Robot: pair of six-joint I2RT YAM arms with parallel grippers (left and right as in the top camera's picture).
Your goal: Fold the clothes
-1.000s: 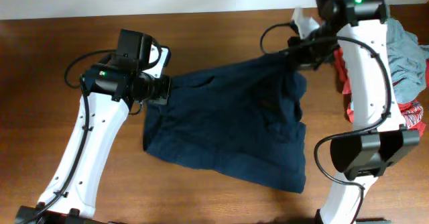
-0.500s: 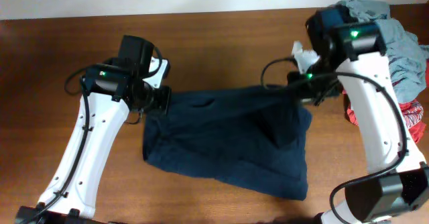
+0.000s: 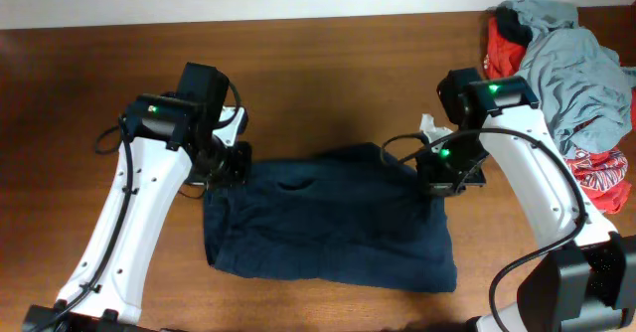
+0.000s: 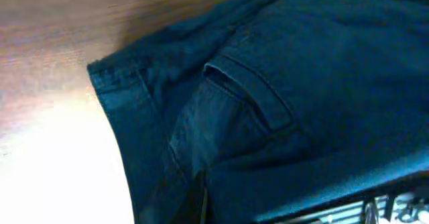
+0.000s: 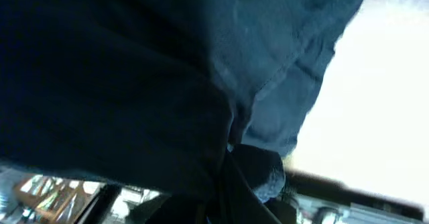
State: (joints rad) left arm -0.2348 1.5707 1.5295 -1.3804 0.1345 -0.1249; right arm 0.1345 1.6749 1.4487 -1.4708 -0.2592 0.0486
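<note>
Overhead, the left gripper (image 3: pixel 235 163) is raised at the far-left corner of the dark blue garment (image 3: pixel 328 223), which lies spread on the wooden table (image 3: pixel 328 83) between the two arms. In the left wrist view cloth fills the frame and gathers toward the lens at the bottom, so the jaws look closed on that corner, though the fingers themselves are hidden and I take this as likely, not certain. The garment's long axis runs left to right, its far edge strung between the grippers and its near hem lying toward the robot's base. At the far-right corner the right gripper (image 3: pixel 440 173) has a bunched fold pinched tight, seen in its wrist view. Each arm is nearest its own corner, so the fold would draw the held edge toward the near hem. A pile of other clothes (image 3: pixel 571 64) waits further right.
</note>
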